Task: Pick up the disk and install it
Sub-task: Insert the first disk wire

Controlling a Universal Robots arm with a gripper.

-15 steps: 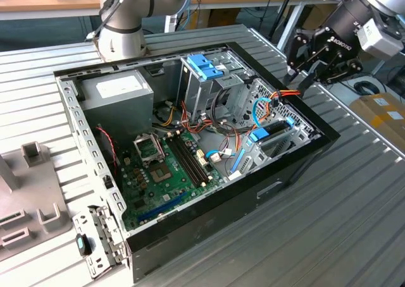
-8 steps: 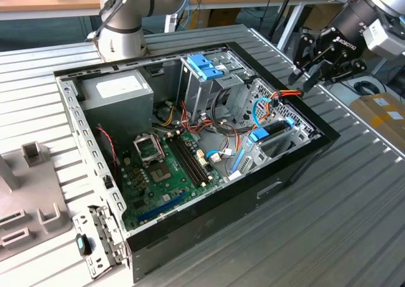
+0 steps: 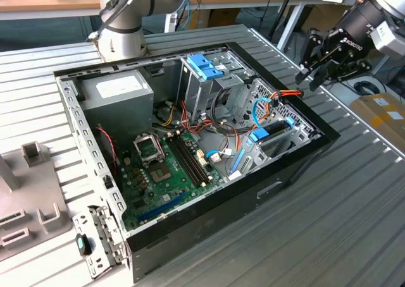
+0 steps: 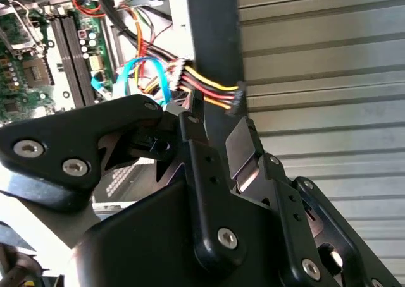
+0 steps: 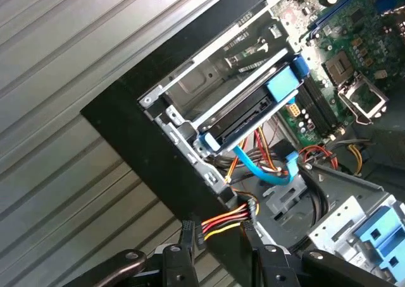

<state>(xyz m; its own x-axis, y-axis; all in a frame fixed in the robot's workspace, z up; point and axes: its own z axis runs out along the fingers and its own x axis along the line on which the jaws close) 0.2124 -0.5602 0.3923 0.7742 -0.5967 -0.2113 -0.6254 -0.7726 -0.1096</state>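
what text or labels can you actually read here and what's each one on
No text is clear enough to quote.
White sticker on the grey power supply box: print too small to read.
Body of the gripper: white lettering, too small to quote reliably.
Motherboard: markings too small to read, also in both wrist views.
Yellow label on the cardboard box at the exterior view's right: blurred.

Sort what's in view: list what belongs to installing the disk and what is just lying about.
Belongs to the job:
- flat rectangular disk in a blue plastic carrier frame, sitting in a metal bay
- black gripper, beside the case's edge
- open black computer case

Just lying about:
- grey power-supply box
- green motherboard
- tall metal drive cage with blue clip
- grey fixture
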